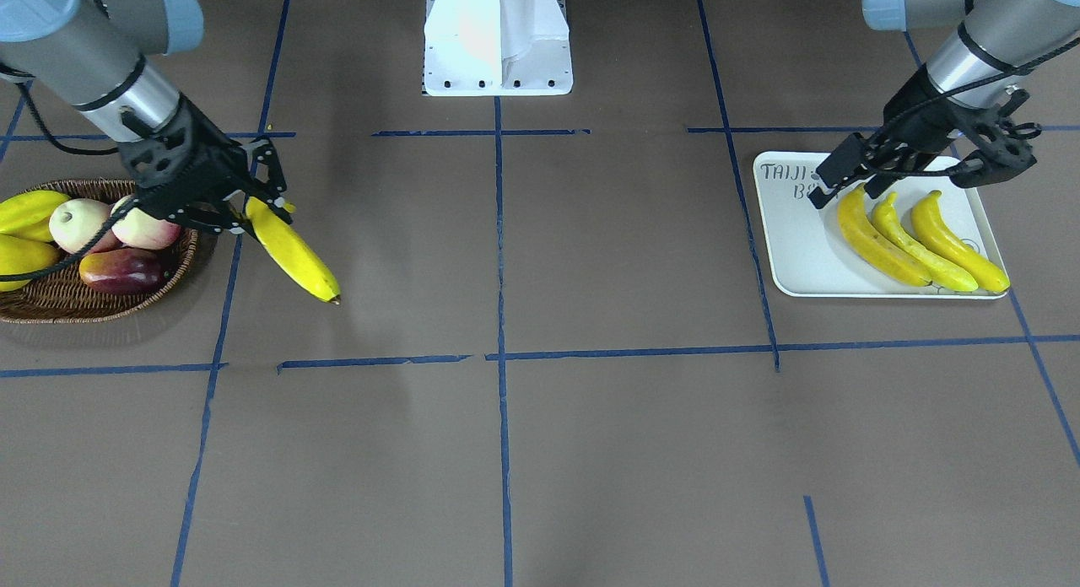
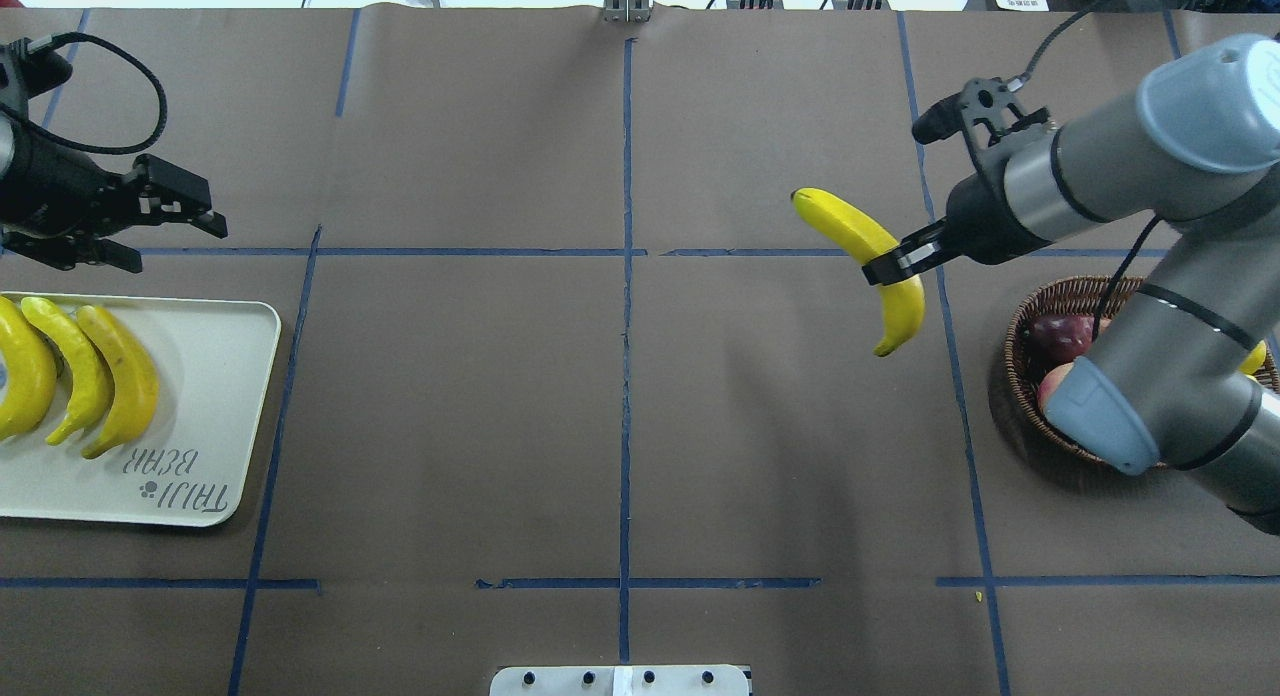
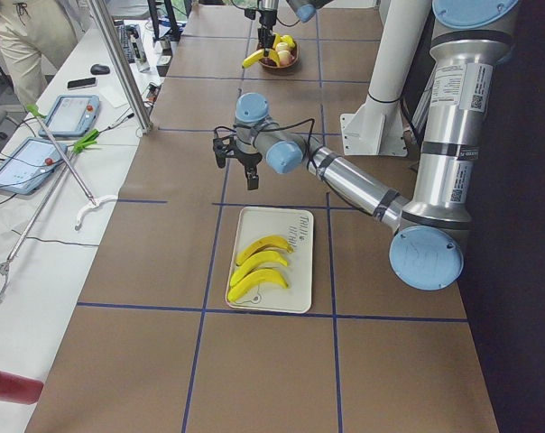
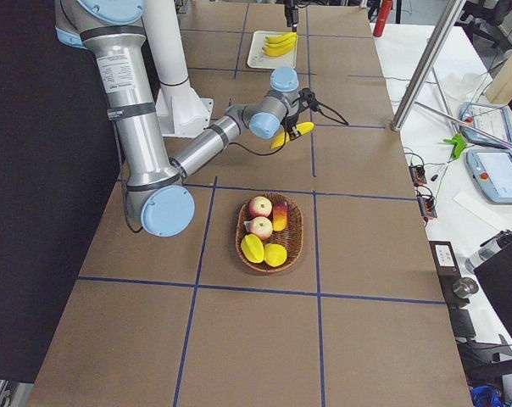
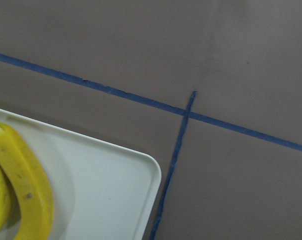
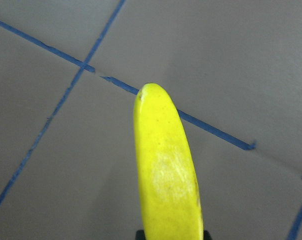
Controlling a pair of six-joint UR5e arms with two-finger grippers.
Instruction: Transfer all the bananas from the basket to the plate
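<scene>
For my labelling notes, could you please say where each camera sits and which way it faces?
Front: across the table, facing the base; both arms.
Overhead: behind the robot, looking down; both arms.
Exterior left: end by the plate; left arm near.
Exterior right: end by the basket; right arm near.
Left wrist: down on the plate's corner; no body.
Right wrist: along the banana; jaws barely show.
Front and overhead share that banana.
</scene>
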